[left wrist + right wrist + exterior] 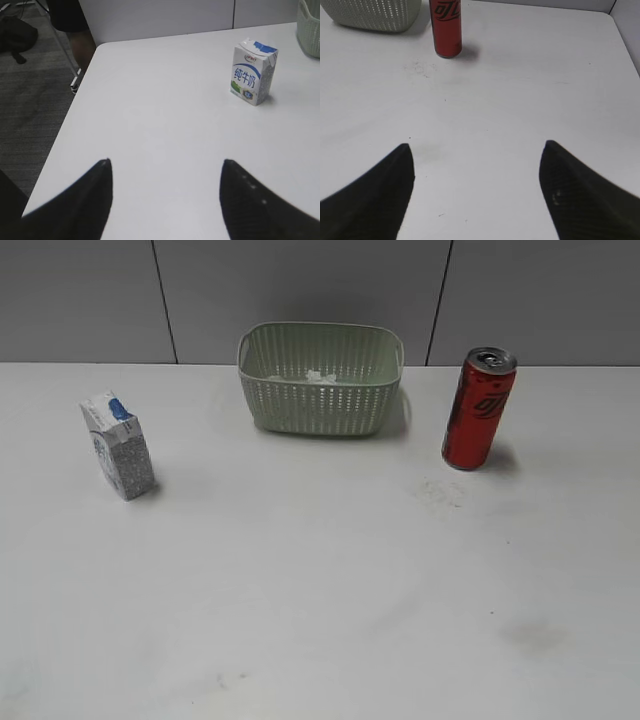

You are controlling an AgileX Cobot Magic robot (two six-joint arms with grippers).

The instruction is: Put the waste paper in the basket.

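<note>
Exterior view: waste paper (pixel 318 376) shows only partly inside the basket (pixel 320 405); both tools stand released.

We see a white counter (pixel 300 580) running back to a grey panelled wall. Three things stand directly on it. At the back, near the middle, sits the pale green basket (pixel 320 380), upright, with bits of white paper (pixel 318 376) showing inside it. To its right, well apart, a red can (pixel 479 409) stands upright. Toward the left edge a small white-and-blue carton (pixel 117 445) stands on its base, also well apart from the basket. The counter's surface carries faint grey smudges in front of the can (pixel 440 492) and nearer the front right (pixel 530 633). In the left wrist view the counter's left edge meets a dark floor (pixel 30 110).
</note>
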